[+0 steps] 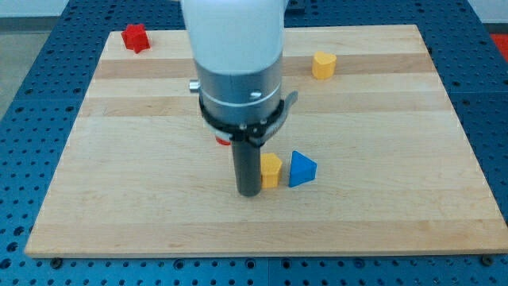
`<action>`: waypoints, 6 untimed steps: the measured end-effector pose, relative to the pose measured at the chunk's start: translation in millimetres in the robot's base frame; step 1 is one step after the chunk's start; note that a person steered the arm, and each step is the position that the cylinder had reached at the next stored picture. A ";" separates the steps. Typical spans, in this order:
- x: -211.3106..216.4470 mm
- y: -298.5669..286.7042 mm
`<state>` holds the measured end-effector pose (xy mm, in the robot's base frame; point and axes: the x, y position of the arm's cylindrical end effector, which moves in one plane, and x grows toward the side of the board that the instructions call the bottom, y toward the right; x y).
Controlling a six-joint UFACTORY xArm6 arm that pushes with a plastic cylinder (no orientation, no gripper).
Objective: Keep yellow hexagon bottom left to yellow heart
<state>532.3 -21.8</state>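
Yellow hexagon (271, 170), probably light, rigid and slippery, touches my tip (250, 193) on its left; fingers absent, so push its flat side.

yellow hexagon (271, 170) upright near board centre, well below-left of yellow heart (323, 65) near top edge

No text, label, brand, number or sign can be read anywhere here. The wooden board (381, 119) shows only bare grain, the blocks carry no markings, and the arm's white and grey housing (238, 56) is plain, with nothing printed on it. The blue perforated surface (24, 95) around the board is unmarked too.
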 end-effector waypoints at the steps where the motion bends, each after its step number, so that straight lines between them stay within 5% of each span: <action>1: -29.8 0.0; 2: -47.8 5.8; 4: 6.3 1.6; 6: -46.2 36.9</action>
<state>486.1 15.0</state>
